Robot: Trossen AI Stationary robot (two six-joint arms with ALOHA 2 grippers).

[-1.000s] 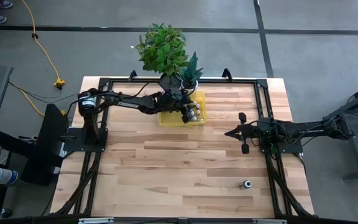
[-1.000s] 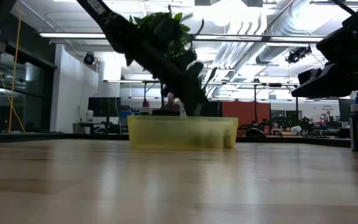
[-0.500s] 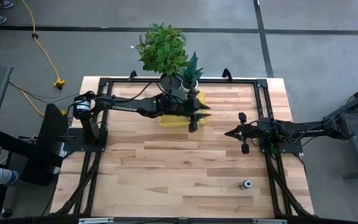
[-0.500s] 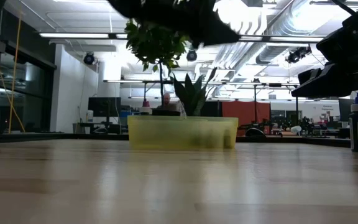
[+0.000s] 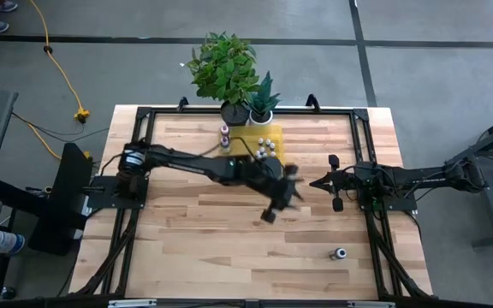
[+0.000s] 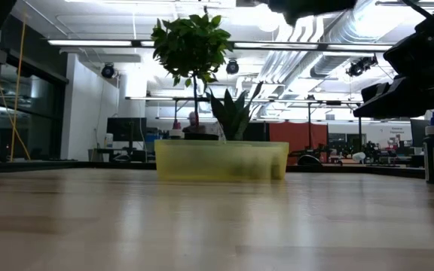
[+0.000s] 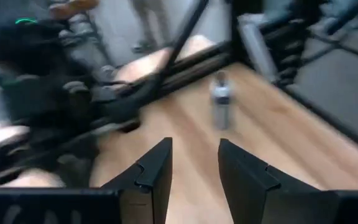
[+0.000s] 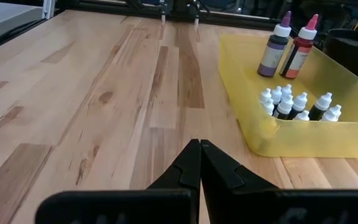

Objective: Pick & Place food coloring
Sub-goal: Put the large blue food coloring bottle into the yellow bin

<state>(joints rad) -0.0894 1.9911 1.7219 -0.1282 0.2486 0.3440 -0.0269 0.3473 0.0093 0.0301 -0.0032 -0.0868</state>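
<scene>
Pale wood planks form the table (image 5: 229,239). Over its middle the left end effector (image 5: 281,195) is stretched, empty, fingers slightly parted. The right end effector (image 5: 322,182) is closed beside it. Small white-capped food coloring bottles (image 8: 294,104) in the translucent yellow tray (image 8: 303,134) are seen from the right wrist and from above; one lone bottle (image 7: 220,107) stands apart.

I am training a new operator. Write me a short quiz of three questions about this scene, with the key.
1. True or false: the left gripper hovers over bare table, away from the yellow tray.
2. The lone bottle stands: A) in a plant pot; B) on the table, on the right arm's side; C) on the floor.
3. Fill in: in the tray, beside the red tall bottle stands a ___ one.
Key: 1 true; 2 B; 3 purple.
</scene>
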